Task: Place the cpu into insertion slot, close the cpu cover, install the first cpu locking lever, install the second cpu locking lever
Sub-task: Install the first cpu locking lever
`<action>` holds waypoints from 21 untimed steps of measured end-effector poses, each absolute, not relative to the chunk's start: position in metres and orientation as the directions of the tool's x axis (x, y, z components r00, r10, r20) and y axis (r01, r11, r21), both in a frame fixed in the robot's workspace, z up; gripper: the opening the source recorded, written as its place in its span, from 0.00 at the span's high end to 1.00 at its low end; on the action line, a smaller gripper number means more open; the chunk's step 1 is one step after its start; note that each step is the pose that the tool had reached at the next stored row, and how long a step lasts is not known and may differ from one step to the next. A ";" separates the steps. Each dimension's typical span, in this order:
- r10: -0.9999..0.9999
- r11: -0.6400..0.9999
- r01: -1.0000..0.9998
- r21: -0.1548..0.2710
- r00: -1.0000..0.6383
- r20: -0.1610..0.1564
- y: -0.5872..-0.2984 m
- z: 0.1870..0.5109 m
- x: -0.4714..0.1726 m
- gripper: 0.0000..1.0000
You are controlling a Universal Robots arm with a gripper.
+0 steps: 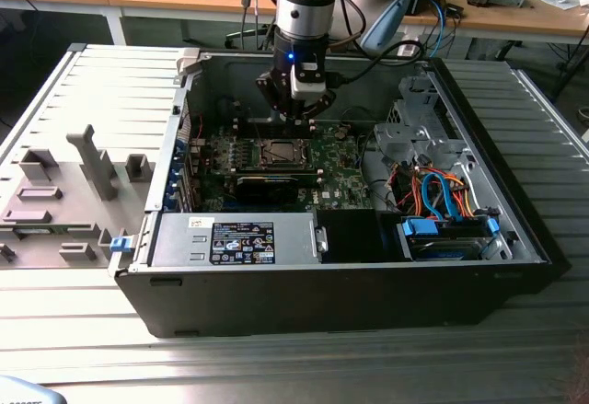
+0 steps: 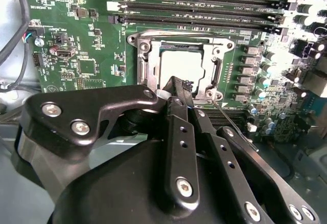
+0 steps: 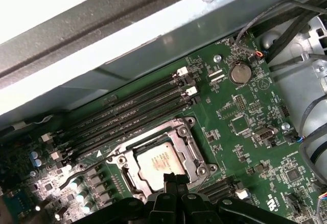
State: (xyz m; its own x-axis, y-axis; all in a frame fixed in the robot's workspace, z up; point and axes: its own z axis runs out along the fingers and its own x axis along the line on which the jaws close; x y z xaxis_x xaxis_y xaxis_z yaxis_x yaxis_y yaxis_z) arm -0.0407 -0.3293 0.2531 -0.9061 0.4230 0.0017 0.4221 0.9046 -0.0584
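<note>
Step in hand: we are judging this to be the locking-lever stage, since the two steps before it are looking complete.
Cpu: we are seeing the cpu lying flat inside the insertion slot, its silvery top showing through the square opening.
Cover: the cpu cover is lying down flat around the chip in both wrist views, so we are treating it as closed.
Lever: a thin wire lever is running out at an angle from the socket corner in the second wrist view, and we are reading it as not yet latched. A similar wire is showing in the first wrist view, and we cannot tell whether it is the same one.
Gripper: the gripper is hanging just over the socket edge. Its fingers are appearing pressed together with nothing between them. We cannot tell whether the tips are touching the frame.
Setting: the motherboard is sitting inside an open computer case lying on the table.
Requirement: in our judgement, seating a lever is calling for the closed tips to bear on the wire itself, pressing it down and tucking it sideways under its catch without sliding onto the chip.
</note>
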 end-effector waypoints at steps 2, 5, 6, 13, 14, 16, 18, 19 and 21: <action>0.419 0.907 0.418 -0.058 -0.908 0.002 -0.329 0.253 -0.041 0.89; 0.408 0.911 0.407 -0.058 -0.913 0.002 -0.329 0.253 -0.041 0.89; 0.404 0.913 0.403 -0.058 -0.915 0.002 -0.329 0.253 -0.041 0.89; 0.383 0.922 0.382 -0.058 -0.924 0.002 -0.329 0.253 -0.041 0.89; 0.381 0.923 0.380 -0.058 -0.925 0.002 -0.329 0.253 -0.041 0.89; 0.374 0.926 0.374 -0.058 -0.927 0.002 -0.329 0.253 -0.041 0.89; 0.369 0.928 0.368 -0.058 -0.930 0.002 -0.329 0.253 -0.041 0.89; 0.365 0.929 0.364 -0.058 -0.931 0.002 -0.329 0.253 -0.041 0.89; 0.359 0.932 0.358 -0.058 -0.933 0.002 -0.329 0.253 -0.041 0.89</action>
State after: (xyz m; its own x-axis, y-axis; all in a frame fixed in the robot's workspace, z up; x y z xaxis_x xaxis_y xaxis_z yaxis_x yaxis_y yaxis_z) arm -0.0407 -0.3293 0.2531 -0.9334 0.3589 0.0017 0.3582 0.9318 -0.0584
